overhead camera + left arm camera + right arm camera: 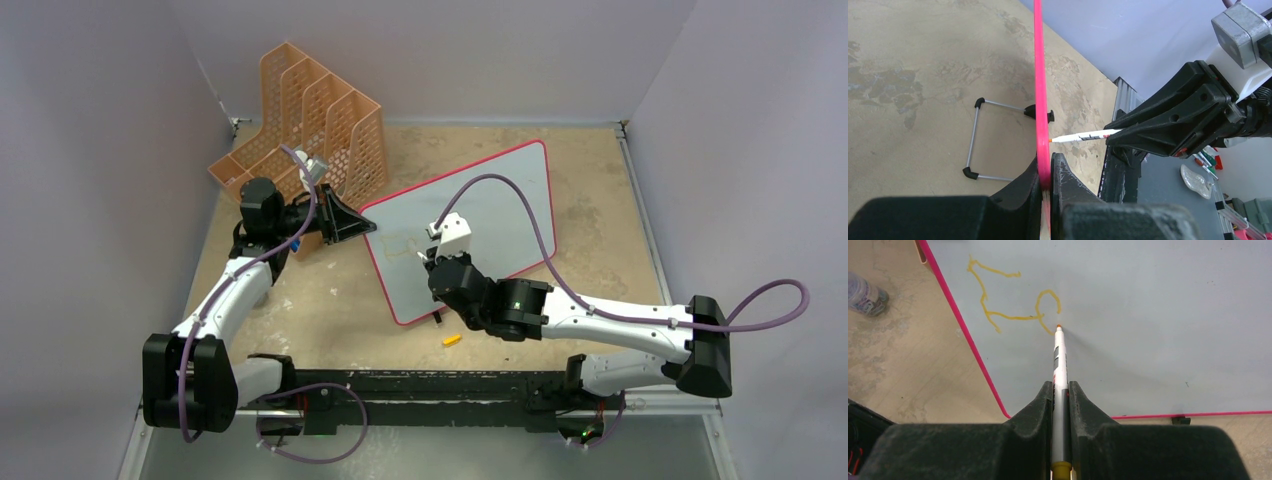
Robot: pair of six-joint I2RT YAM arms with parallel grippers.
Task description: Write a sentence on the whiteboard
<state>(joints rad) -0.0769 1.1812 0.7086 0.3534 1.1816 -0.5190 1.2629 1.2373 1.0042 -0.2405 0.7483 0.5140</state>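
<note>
While the left gripper (1046,175) is clamping the edge of the pale, red-framed rectangular whiteboard (500,200) standing mid-table, the right gripper (1061,390) is pinching a white orange-tipped marker (1060,357) against the faint yellow-orange handwritten strokes (1008,305).

Your left gripper (1046,165) is clamped tight, reaching far forward; your right gripper (1061,386) is clamped too, angled forward-left.

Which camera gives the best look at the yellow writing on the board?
The right wrist view: the writing is close and sharp there. The top view shows it only faintly; the left wrist sees the whiteboard edge-on, its writing hidden.
</note>
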